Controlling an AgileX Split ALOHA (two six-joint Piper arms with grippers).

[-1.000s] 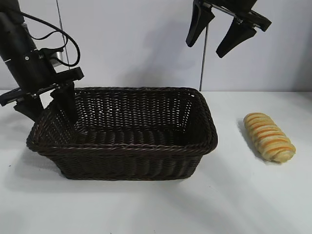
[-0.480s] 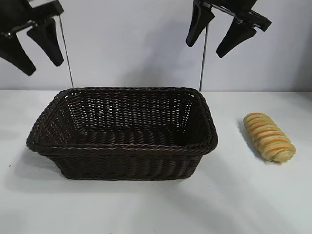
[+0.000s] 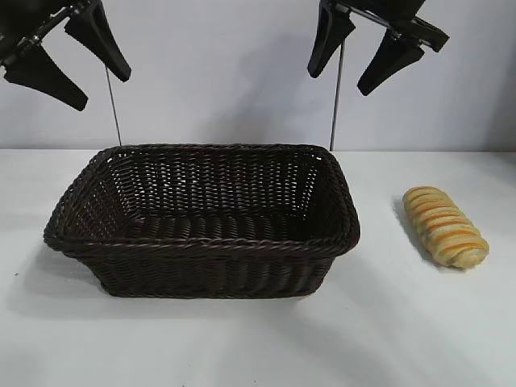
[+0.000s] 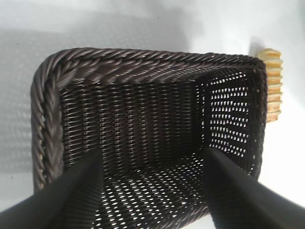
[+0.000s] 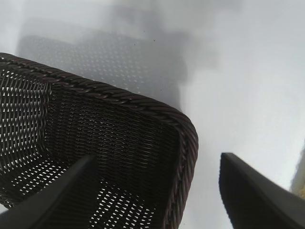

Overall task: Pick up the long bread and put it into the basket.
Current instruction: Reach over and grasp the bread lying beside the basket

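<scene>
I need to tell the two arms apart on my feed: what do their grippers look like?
Both look alike. The left gripper and the right gripper are matte black, each with two long, flat fingers that taper to blunt tips. No markings, stickers or coloured pads show on them. A thin dark line, perhaps a cable, runs down behind each one. The wrist views show the same plain black fingers.

We find no text, label, brand, number or sign that can be read in any of the three views.
</scene>
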